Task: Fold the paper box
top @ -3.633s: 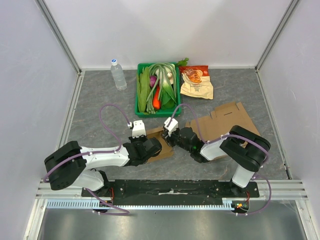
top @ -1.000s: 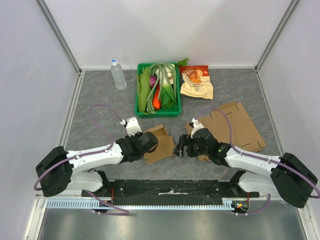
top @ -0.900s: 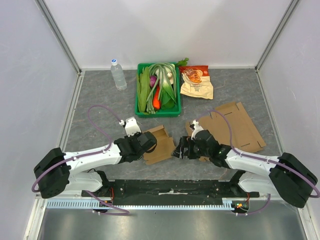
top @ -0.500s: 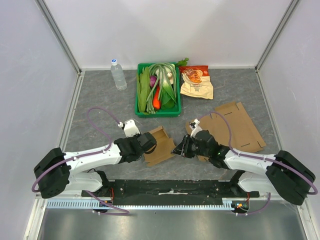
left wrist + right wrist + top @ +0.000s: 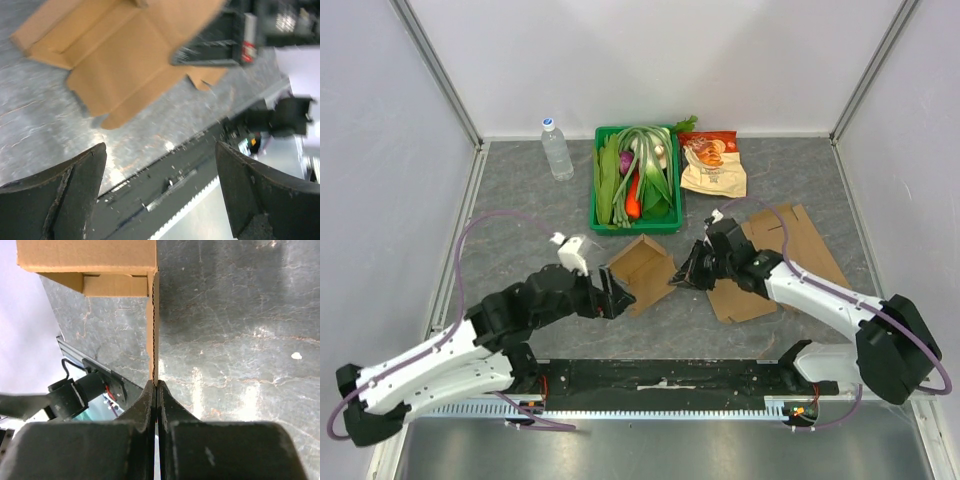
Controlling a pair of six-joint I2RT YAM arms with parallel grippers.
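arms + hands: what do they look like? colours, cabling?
Both match. Left arm and right arm: white links, black joints, a purple cable looping along each. Left hand and right hand: black, with a white camera block; fingers are dark wedges.

Left arm (image 5: 440, 360) swung out to the left from its base, then doubled back and reached right toward the middle. Left gripper (image 5: 612, 296) was spread wide, its fingers (image 5: 75, 192) far apart with nothing between them. Right arm (image 5: 820, 295) swung out to the right from its base, then doubled back up and left, forearm long and low. Right gripper (image 5: 688, 275) pointed left, its fingers (image 5: 146, 405) pinched flat together on a thin flap edge of the paper box (image 5: 85, 260). The two grippers faced each other, near but apart.
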